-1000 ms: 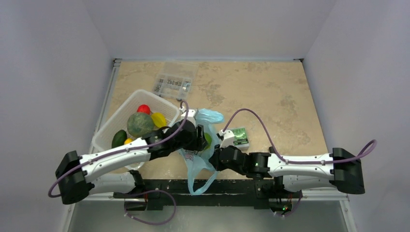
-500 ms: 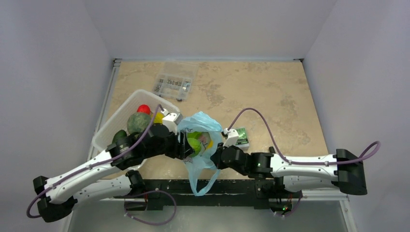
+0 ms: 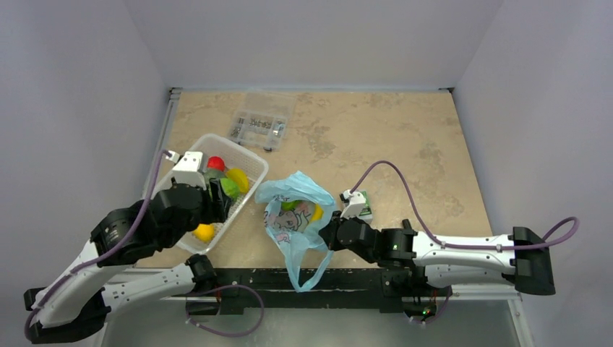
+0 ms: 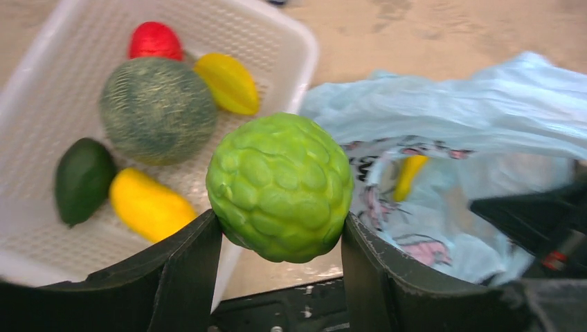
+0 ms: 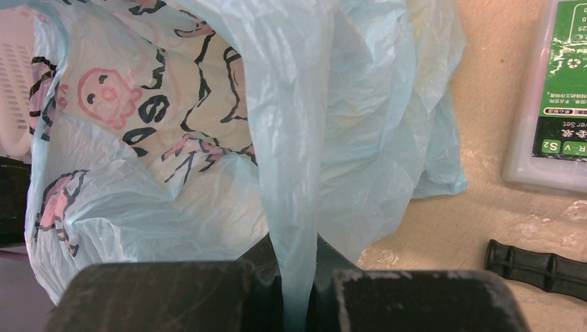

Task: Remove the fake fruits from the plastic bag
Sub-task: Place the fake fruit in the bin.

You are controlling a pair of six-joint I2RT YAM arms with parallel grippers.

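Swung left since the earlier frames: left gripper point(image 3: 220, 196), away from bag point(image 3: 293, 231) and out over basket point(image 3: 249, 160), bumpy fruit point(image 4: 280, 187) carried along.

- Left gripper: clamped on bumpy fruit, one finger on each side.
- Right gripper point(image 5: 294, 290): pinched tight on a strip of bag film at bag's near right edge, mouth held up.
- Bag: between the arms, mouth open upward. Inside, green fruit point(image 3: 289, 205) and yellow fruit point(image 3: 316, 212).
- Basket: just left of bag. Holds red, netted green, dark green and two yellow pieces.
- Relation for the coming move: from above, bumpy fruit inside basket's right rim; from the wrist, level with that rim, netted green and a yellow piece to its left. Drop probably safer after slightly more leftward travel, otherwise risk of a bounce off the rim. Left arm nearer basket; right arm tied to bag.
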